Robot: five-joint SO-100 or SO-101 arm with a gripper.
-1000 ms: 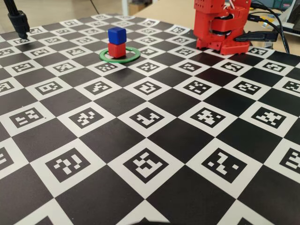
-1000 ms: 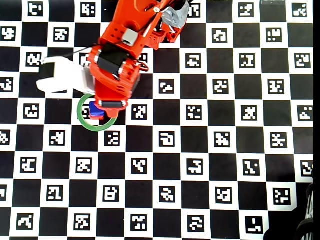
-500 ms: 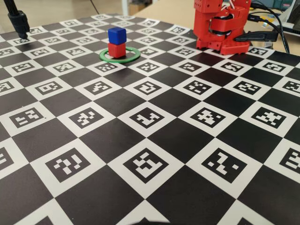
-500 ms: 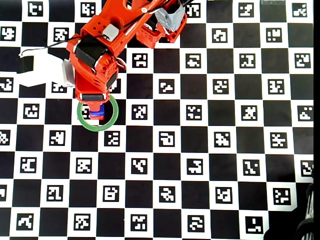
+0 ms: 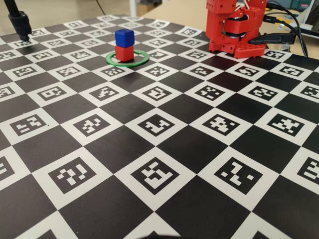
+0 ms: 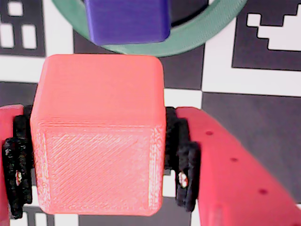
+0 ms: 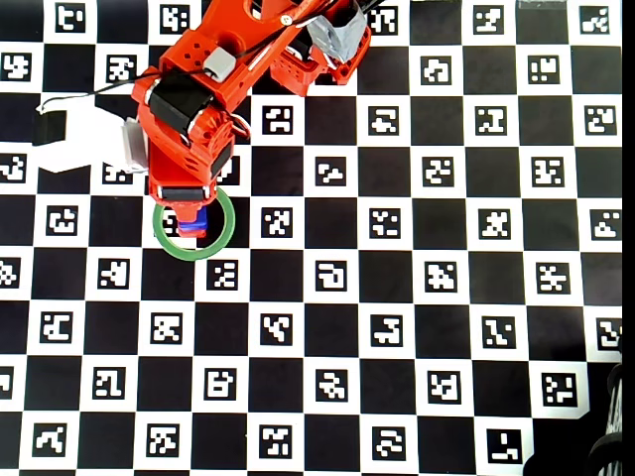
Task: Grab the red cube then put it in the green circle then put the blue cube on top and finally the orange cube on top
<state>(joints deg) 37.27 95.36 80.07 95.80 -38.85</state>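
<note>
In the wrist view the red two-finger pincer [image 6: 96,165] is clamped on the small bright orange matte plastic cube [image 6: 99,136], its black pads pressed to both sides. On the checkered marker-printed counter [image 5: 164,164], the deep-blue matte cube [image 5: 124,37] sits atop the small red plastic cube [image 5: 124,53] inside the thin flat green ring [image 5: 137,61].

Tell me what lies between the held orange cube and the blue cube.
Nothing solid: in the wrist view, only the green circle's rim and bare board show between the orange cube, clamped in the tool, and the blue cube.
</note>
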